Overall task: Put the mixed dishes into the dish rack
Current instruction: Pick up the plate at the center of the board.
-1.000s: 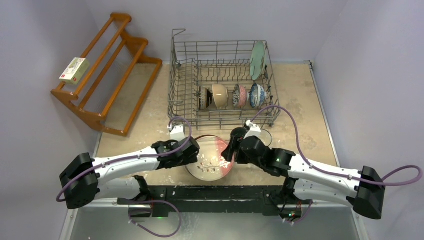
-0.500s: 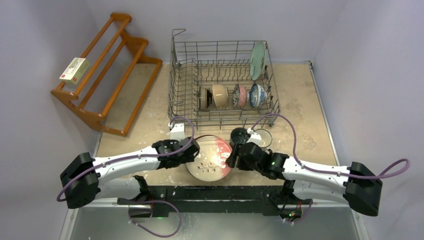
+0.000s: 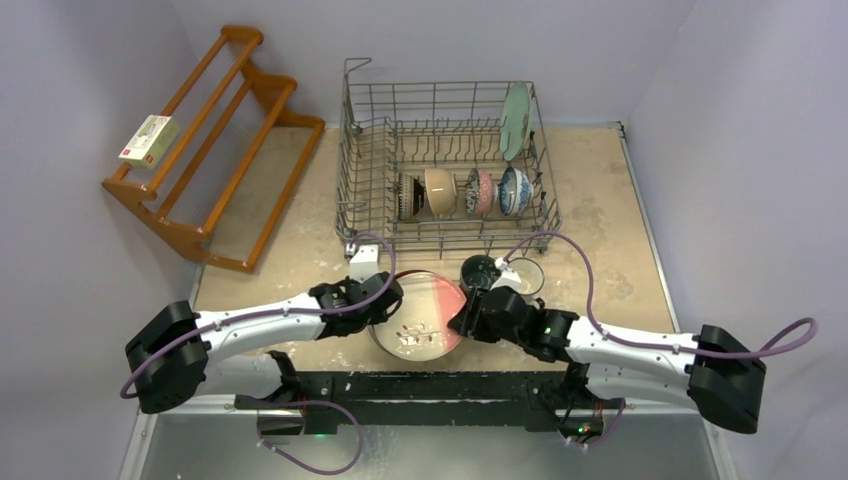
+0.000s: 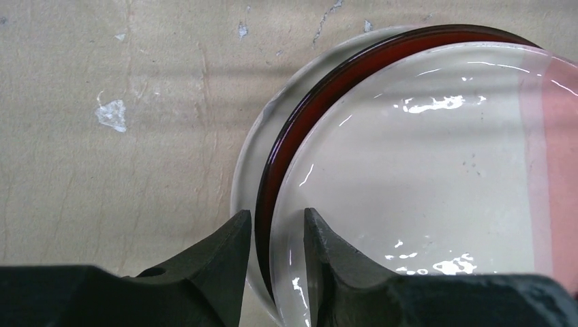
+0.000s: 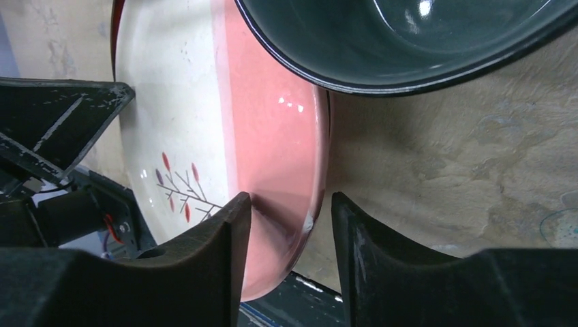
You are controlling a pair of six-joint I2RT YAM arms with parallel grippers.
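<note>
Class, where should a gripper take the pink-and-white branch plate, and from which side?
Branch plate: by its rim, from left or right, pinching top and underside; it lies face up on a dark red plate, teal mug crowding its far edge.

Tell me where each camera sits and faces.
Top external: above, behind the bases, looking down at the grey wire dish rack; left arm and right arm show.
Left wrist: looks down at the rim of the pink-and-white ceramic plate; left gripper straddles it.
Right wrist: faces the opposite rim, dark teal mug beyond; right gripper shows.
All share that plate.
</note>
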